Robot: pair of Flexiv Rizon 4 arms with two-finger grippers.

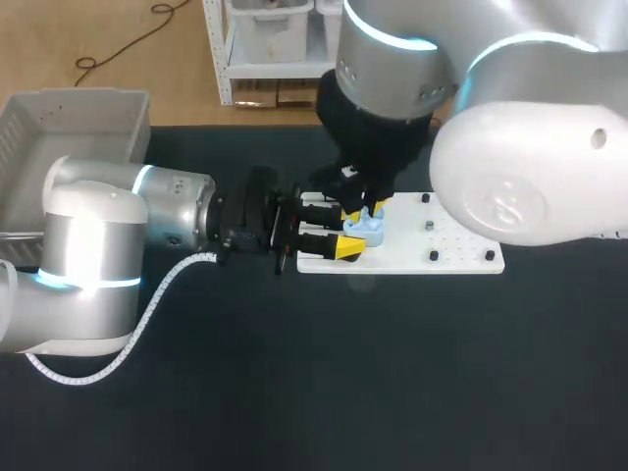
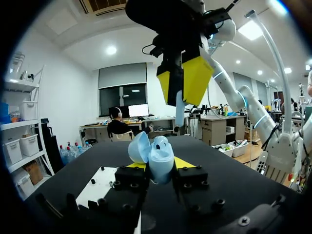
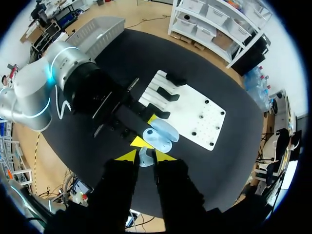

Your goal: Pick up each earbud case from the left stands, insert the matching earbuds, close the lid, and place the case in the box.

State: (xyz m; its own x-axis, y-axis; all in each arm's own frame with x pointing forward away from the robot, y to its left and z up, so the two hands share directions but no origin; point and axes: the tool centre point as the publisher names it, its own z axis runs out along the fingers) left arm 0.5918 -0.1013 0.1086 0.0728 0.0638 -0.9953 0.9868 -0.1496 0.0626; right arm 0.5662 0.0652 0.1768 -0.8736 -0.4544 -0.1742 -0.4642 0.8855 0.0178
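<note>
The jaws of the right gripper (image 3: 145, 155) are pinched narrow on a pale earbud (image 2: 179, 109), which hangs stem-down just above the open earbud case (image 3: 161, 135). The jaws of the left gripper (image 2: 158, 168) are set a little wider and clamp the light-blue case's lower half from both sides, lid swung back and cavity facing up. The danger, as I judge it, lies in alignment: if the earbud comes down slightly off its pocket or twisted, it could catch the rim, push the case askew in the left fingers, or drop onto the table (image 1: 294, 392) when released. A hard push could also tip the case out of its hold. Under both grippers lies the white stand board (image 1: 461, 250), and the grey box (image 1: 59, 123) waits well apart at the table's far left corner.
</note>
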